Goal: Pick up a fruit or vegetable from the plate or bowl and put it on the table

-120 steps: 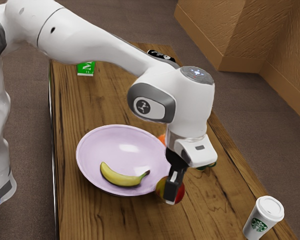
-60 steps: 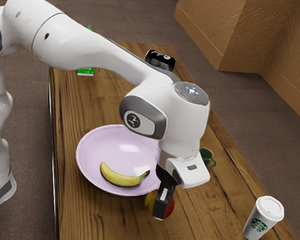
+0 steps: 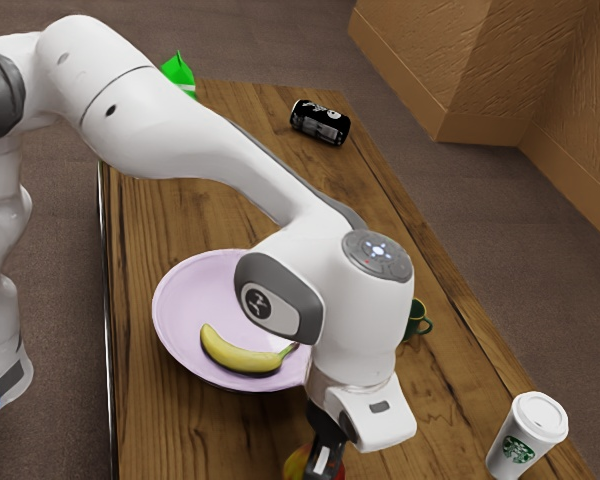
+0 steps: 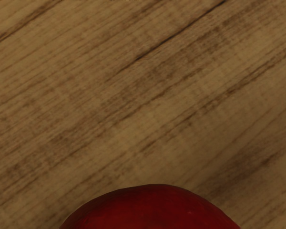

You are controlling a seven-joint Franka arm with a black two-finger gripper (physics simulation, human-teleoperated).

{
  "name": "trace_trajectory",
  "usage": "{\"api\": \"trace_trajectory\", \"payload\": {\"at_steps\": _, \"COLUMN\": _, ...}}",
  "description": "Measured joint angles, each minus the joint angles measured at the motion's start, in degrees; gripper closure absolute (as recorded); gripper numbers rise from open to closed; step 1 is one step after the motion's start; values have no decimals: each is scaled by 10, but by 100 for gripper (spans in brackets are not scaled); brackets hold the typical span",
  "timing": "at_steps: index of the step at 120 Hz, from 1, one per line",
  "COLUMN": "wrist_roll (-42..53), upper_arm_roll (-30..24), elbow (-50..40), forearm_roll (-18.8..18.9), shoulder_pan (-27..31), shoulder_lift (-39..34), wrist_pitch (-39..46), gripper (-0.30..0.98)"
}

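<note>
Bowl (image 3: 195, 300) and banana (image 3: 242, 355) sit as they did half a second ago. To the exterior view's right of the banana, the tool (image 3: 317, 470) has travelled farther from the bowl, toward that view's lower edge, and the red-yellow fruit (image 3: 297, 464) has gone with it, pinched between the fingers. A moment ago the fruit was just beside the bowl's rim; now it is farther out from it, over the tabletop (image 3: 210, 440). The wrist view has bare planks beyond the fruit too. So the picking looks done and the placing remains; whether the fruit touches down yet, I can't tell. Next, I'd say, comes lowering, then letting go gently, since something this round may roll.

Now the edges. The tabletop's long left edge runs past the bowl with a narrow strip between. The green packet (image 3: 179, 76) and black can (image 3: 320, 122) lie well beyond the bowl, out of the way. Right of the bowl, the green mug (image 3: 414, 318) is partly behind the arm (image 3: 355, 320). Farther right, the white cup (image 3: 528, 430) stands near the right edge, with open planks between it and the fruit: good room, provided the hand doesn't swing that way.
</note>
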Motion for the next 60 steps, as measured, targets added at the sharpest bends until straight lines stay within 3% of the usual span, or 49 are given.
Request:
{"api": "trace_trajectory", "payload": {"at_steps": 44, "wrist_roll": -13, "upper_arm_roll": 7, "elbow": 5, "forearm_roll": 0, "shoulder_pan": 1, "shoulder_lift": 31, "wrist_pitch": 51, "gripper": 4}}
{"api": "trace_trajectory", "payload": {"at_steps": 60, "wrist_roll": -16, "upper_arm_roll": 73, "elbow": 6, "forearm_roll": -6, "shoulder_pan": -4, "shoulder_lift": 9, "wrist_pitch": 35, "gripper": 3}}
